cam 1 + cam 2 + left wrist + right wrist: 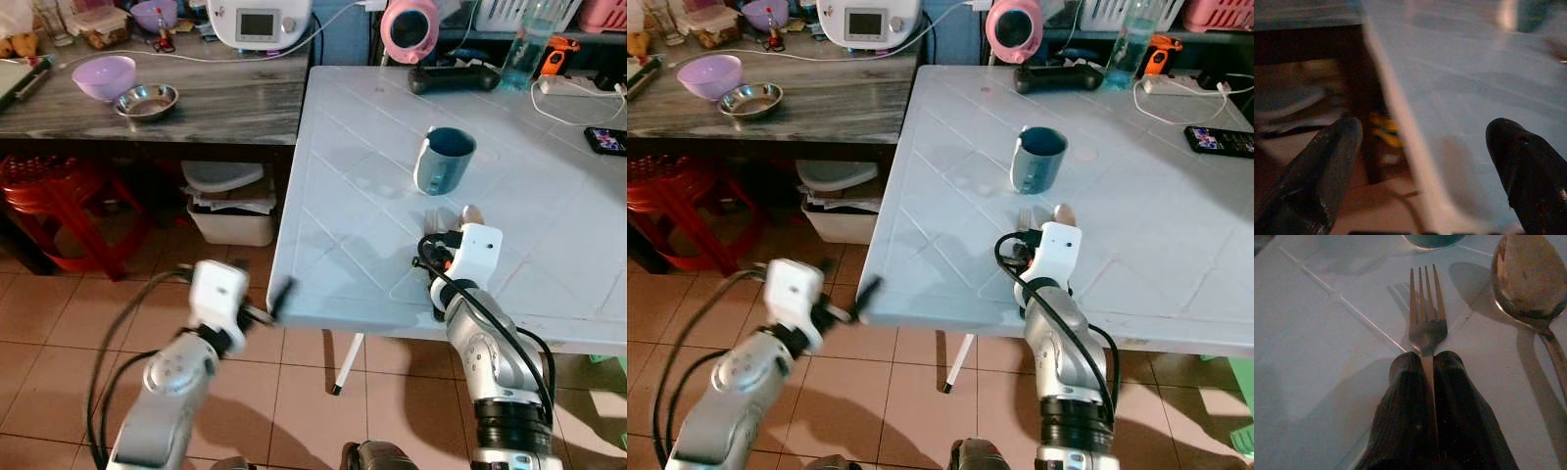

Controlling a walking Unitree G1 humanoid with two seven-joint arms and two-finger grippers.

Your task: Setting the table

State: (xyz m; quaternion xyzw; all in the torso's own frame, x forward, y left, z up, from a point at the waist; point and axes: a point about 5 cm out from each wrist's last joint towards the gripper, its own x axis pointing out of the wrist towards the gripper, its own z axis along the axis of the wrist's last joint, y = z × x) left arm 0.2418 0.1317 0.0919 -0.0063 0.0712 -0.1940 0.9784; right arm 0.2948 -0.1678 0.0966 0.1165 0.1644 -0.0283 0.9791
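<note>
Right gripper (1426, 363) reaches over the white table (549, 196), fingers clamped on a fork (1426, 318) — spoon (1528, 279) beside; left gripper (1425, 161) spread wide, empty; no legible writing.

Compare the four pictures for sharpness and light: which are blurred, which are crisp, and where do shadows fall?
Left wrist view: blurred throughout, the left gripper open at the white table edge. Right wrist view: crisp but dim, the right gripper shut on the fork, with shadows beside fork and spoon. Eye views: evenly lit, the left arm slightly smeared.
</note>
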